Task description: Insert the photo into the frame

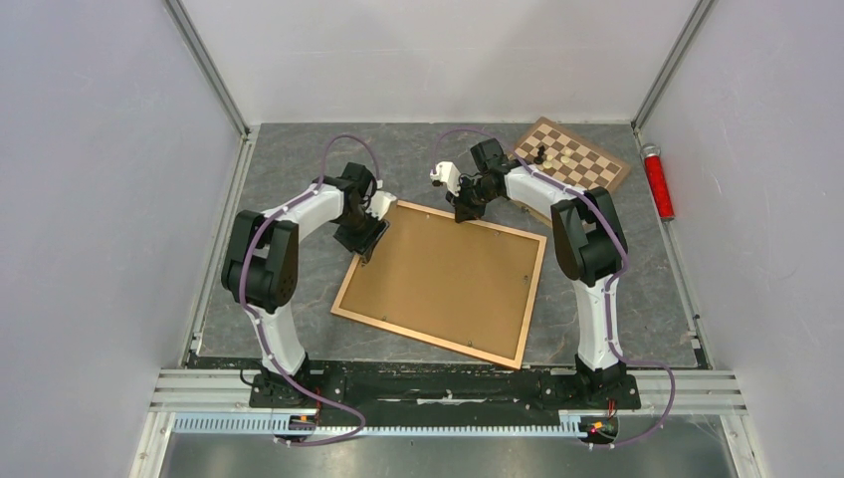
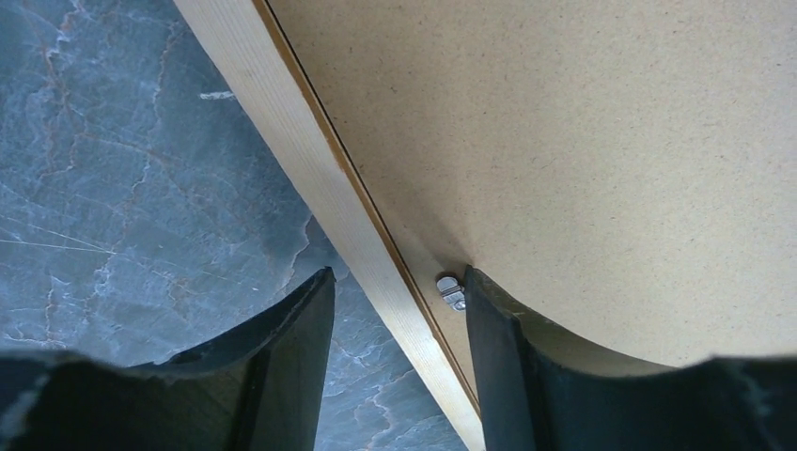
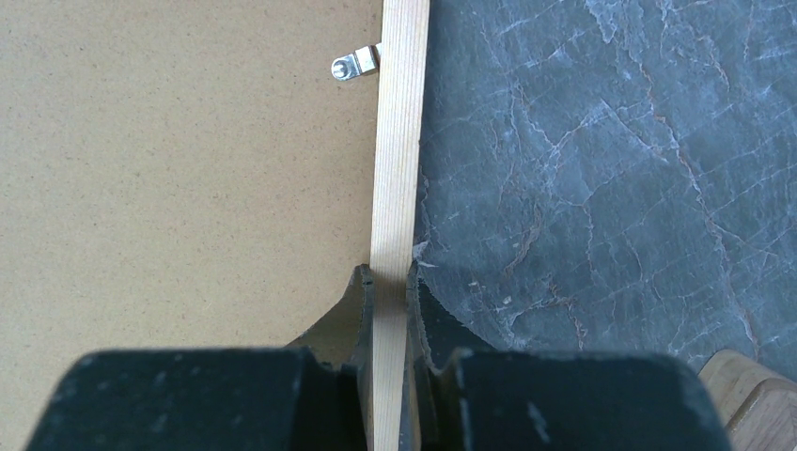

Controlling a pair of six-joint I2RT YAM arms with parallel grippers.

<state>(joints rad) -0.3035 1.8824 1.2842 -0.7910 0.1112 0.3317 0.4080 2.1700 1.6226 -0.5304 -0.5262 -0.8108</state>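
Note:
The frame lies back up on the table, tilted, with the brown backing board set inside it. The photo is hidden. My left gripper is open and straddles the frame's left rail; its right finger rests on the board beside a small metal clip. My right gripper is shut on the frame's far rail; one finger is on the board side, the other on the table side. Another metal clip lies turned over the board further along that rail.
A chessboard with a few pieces stands at the back right, close behind my right arm; its corner shows in the right wrist view. A red cylinder lies outside the right wall rail. The table is dark grey marbled stone.

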